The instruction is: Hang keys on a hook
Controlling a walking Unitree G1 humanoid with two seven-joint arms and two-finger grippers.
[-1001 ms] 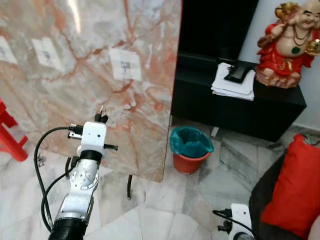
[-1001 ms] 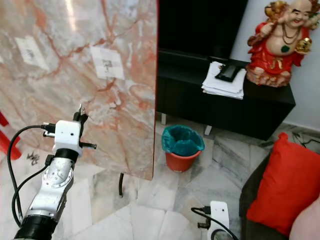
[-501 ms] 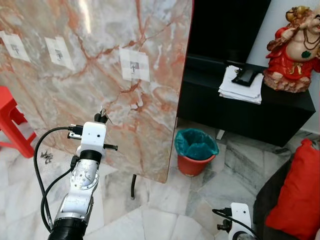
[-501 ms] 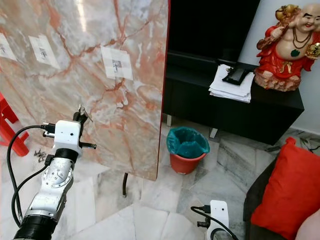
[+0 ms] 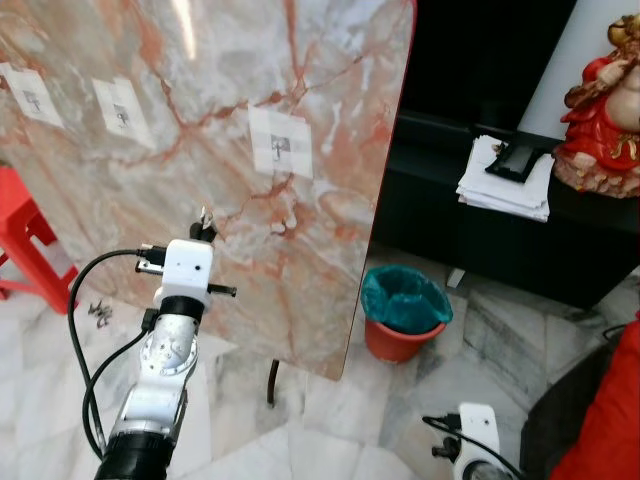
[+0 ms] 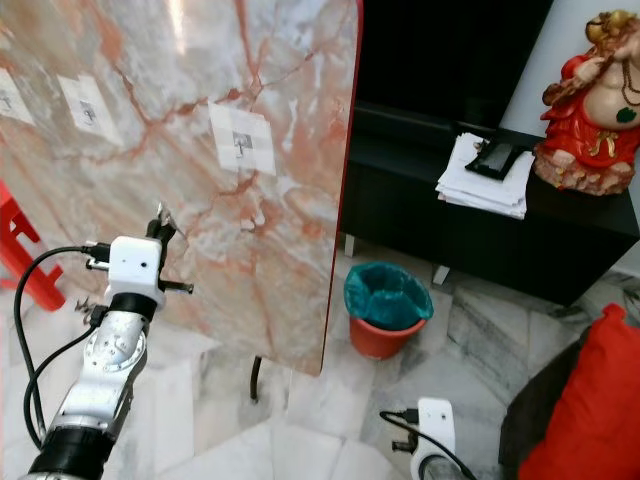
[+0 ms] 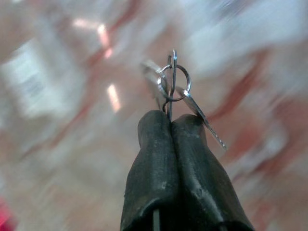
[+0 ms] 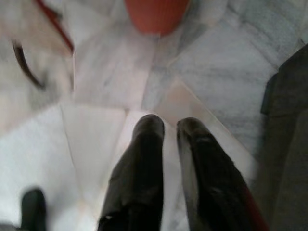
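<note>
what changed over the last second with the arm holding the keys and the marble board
Mostly the camera swung to the robot's left: the whole scene slid right, so the marble board and the orange bin with teal liner did not themselves move. The left gripper stays shut on the metal keys on their ring, raised before the board. The right gripper still hangs low over the floor, fingers slightly apart.

Marble floor bears orange bin, red stool, perhaps cushion.
</note>
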